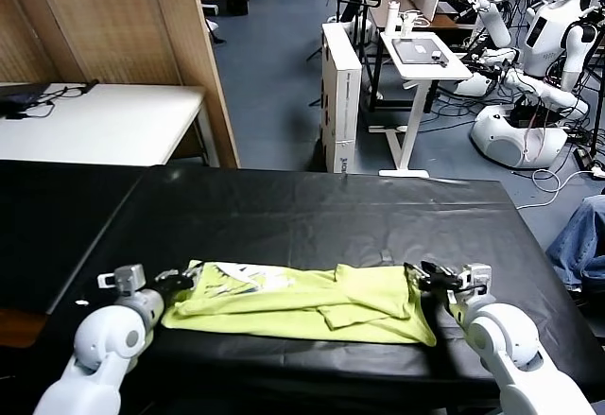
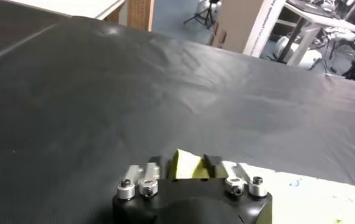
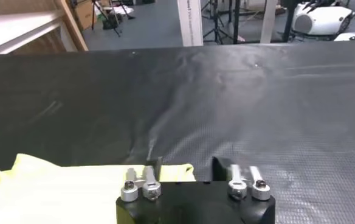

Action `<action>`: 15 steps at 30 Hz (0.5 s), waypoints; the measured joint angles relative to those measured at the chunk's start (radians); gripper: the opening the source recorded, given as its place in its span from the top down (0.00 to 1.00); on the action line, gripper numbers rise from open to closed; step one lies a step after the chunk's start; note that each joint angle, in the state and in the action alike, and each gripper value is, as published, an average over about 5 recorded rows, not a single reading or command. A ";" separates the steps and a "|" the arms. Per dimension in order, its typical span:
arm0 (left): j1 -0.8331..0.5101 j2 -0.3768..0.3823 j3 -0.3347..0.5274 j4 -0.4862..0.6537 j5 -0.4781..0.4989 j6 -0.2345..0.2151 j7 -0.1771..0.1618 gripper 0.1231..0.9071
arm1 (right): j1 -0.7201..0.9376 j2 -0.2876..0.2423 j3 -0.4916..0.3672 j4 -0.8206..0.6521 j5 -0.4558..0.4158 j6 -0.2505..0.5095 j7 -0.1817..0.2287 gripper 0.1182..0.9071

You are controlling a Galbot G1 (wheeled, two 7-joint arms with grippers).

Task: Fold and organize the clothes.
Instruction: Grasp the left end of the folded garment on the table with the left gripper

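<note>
The lime yellow-green T-shirt [image 1: 302, 306] lies folded into a long band near the front edge of the black table [image 1: 312, 212]. My left gripper [image 1: 180, 278] is low at the shirt's left end. In the left wrist view the gripper [image 2: 183, 163] is open, and a raised corner of the shirt [image 2: 189, 169] stands between its fingers, reaching across to both of them. My right gripper [image 1: 425, 273] is at the shirt's right end. In the right wrist view it [image 3: 186, 164] is open, and the shirt's edge [image 3: 56, 189] reaches partway into the gap.
A white table [image 1: 95, 122] and a wooden partition [image 1: 142, 27] stand at the back left. Beyond the table's far edge are a white box [image 1: 342, 94], a white stand [image 1: 421, 65] and other robots [image 1: 539, 56]. Blue denim cloth [image 1: 581, 240] shows at the far right.
</note>
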 joint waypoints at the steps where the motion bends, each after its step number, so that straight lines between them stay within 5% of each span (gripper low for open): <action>1: -0.002 0.001 -0.001 0.002 0.001 -0.001 -0.001 0.93 | 0.000 0.002 0.000 -0.002 -0.004 0.007 -0.001 0.91; 11: -0.006 0.019 -0.024 0.015 -0.001 -0.012 0.001 0.97 | 0.014 0.026 0.005 -0.028 -0.011 0.048 0.026 0.19; 15: -0.007 0.019 -0.023 0.017 -0.001 -0.019 0.002 0.97 | 0.016 0.029 0.004 -0.030 -0.007 0.056 0.015 0.02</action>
